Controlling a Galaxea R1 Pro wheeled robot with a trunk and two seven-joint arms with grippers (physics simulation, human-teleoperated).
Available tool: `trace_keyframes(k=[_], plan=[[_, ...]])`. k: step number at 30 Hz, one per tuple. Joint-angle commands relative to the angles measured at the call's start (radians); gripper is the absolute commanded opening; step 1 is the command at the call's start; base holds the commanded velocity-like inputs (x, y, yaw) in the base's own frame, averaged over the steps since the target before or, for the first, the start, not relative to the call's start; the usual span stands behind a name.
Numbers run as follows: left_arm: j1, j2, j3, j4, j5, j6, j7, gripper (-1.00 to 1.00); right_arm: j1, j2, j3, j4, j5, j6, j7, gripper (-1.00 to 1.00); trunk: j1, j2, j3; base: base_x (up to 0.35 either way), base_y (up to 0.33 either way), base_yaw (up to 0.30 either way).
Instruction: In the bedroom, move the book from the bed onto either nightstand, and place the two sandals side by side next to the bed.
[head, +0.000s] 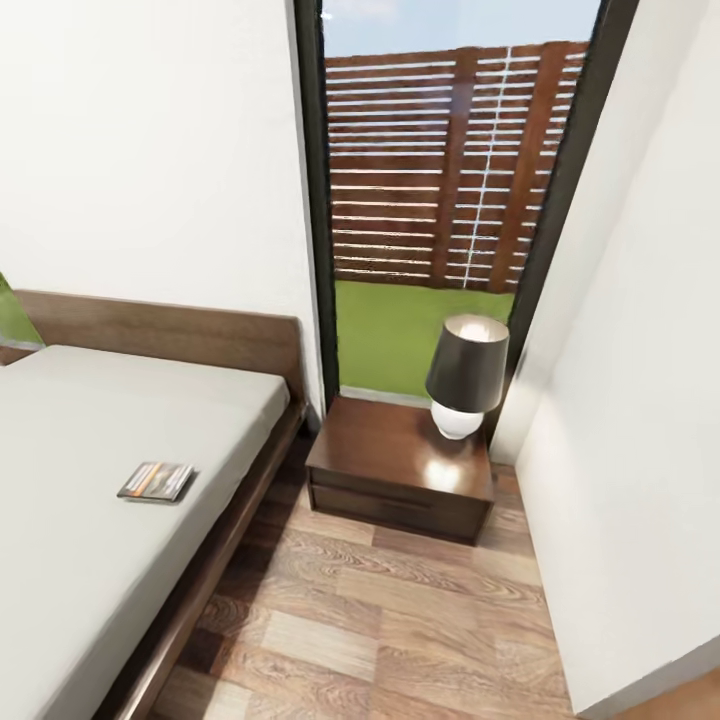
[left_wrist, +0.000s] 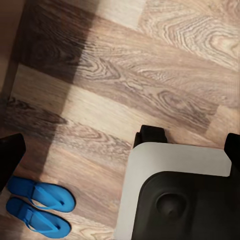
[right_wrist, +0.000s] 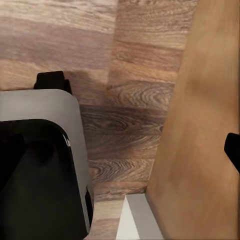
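The book lies flat on the light grey mattress of the bed, near its right edge. A dark brown nightstand stands to the right of the bed under the window. In the left wrist view the two blue sandals lie side by side on the plank floor, close together and parallel. My left gripper hangs above the floor, open, its black fingertips at the frame's edges, holding nothing. My right gripper is also open and empty, with both fingertips showing.
A lamp with a dark shade stands on the nightstand's right half. A white wall closes the right side. My grey and black base sits under both wrists. A tan wooden panel stands beside the right arm.
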Motion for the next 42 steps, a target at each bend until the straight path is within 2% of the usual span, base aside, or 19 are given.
trace_keyframes(k=[1, 12, 28, 42], plan=[[-0.001, 0.000, -0.008, 0.002, 0.011, -0.003, -0.004, 1.00, 0.000, 0.000, 0.008, -0.001, -0.007, 0.004, -0.003, 1.00, 0.001, 0.000, -0.001, 0.298, -0.006, 0.171], [-0.001, 0.001, -0.008, 0.001, 0.011, -0.005, -0.003, 1.00, 0.000, 0.000, 0.008, -0.001, -0.007, 0.004, -0.003, 1.00, 0.001, 0.000, -0.001, 0.242, -0.002, 0.177], [-0.001, 0.001, -0.009, -0.001, 0.011, -0.005, -0.003, 1.00, 0.000, 0.001, 0.008, -0.001, -0.007, 0.004, -0.003, 1.00, 0.001, 0.000, -0.001, 0.036, -0.013, 0.033], [-0.002, 0.001, -0.010, -0.003, 0.011, -0.005, -0.004, 1.00, 0.000, 0.011, 0.008, -0.001, -0.005, 0.004, -0.003, 1.00, 0.001, 0.000, -0.001, 0.072, -0.110, 0.196]])
